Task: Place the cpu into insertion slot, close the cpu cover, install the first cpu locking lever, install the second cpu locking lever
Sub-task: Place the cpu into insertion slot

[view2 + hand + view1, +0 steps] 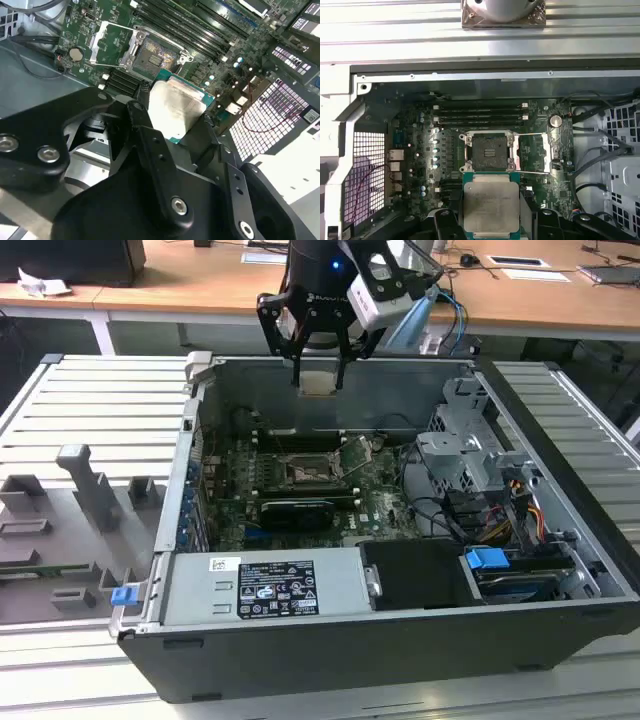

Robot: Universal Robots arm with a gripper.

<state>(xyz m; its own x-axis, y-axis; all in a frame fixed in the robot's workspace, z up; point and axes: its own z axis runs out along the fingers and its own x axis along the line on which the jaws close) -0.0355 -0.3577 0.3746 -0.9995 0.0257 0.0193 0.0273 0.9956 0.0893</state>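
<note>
While the gripper hangs over the rear half of the open computer case, its two black fingers are clamped on opposite edges of the cpu. The metal face points toward the wrist cameras, with a green edge showing around it. The cpu is in the air, well clear of the motherboard and not seated. The insertion slot sits bare below it, dark centre exposed inside the silver frame. The cpu cover is swung open to one side of the slot, toward the coin cell. Memory slots run along another side of the socket. In the exterior view, the graphics card lies just in front of the slot and the power supply is against the front wall.
</note>
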